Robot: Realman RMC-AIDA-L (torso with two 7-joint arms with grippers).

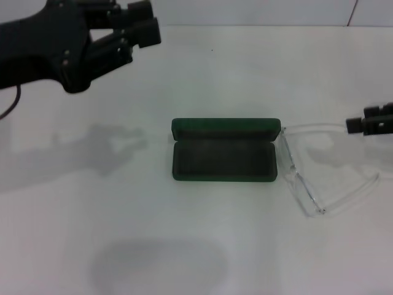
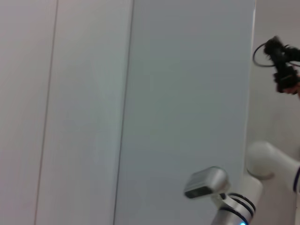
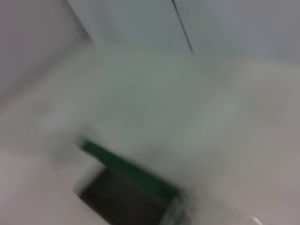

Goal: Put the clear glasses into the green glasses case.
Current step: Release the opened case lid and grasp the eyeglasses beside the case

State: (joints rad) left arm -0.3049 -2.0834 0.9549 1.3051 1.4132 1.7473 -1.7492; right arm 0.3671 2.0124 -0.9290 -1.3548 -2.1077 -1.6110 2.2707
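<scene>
The green glasses case (image 1: 224, 150) lies open in the middle of the white table (image 1: 245, 74), lid standing at the far side, dark lining showing and nothing inside. The clear glasses (image 1: 304, 178) lie unfolded on the table just right of the case, front frame toward the case, temple arms spread to the right. My right gripper (image 1: 359, 121) sits low at the right edge, at the tip of the far temple arm. My left gripper (image 1: 146, 19) hangs mostly closed high at the back left, far from both. The blurred right wrist view shows the case (image 3: 131, 168) and a glimpse of the glasses (image 3: 176, 215).
The left wrist view shows wall panels, the robot's own white body (image 2: 262, 164) and a black gripper. The table's far edge meets a pale wall (image 1: 258, 11). Shadows of the arms fall on the table to the left of the case.
</scene>
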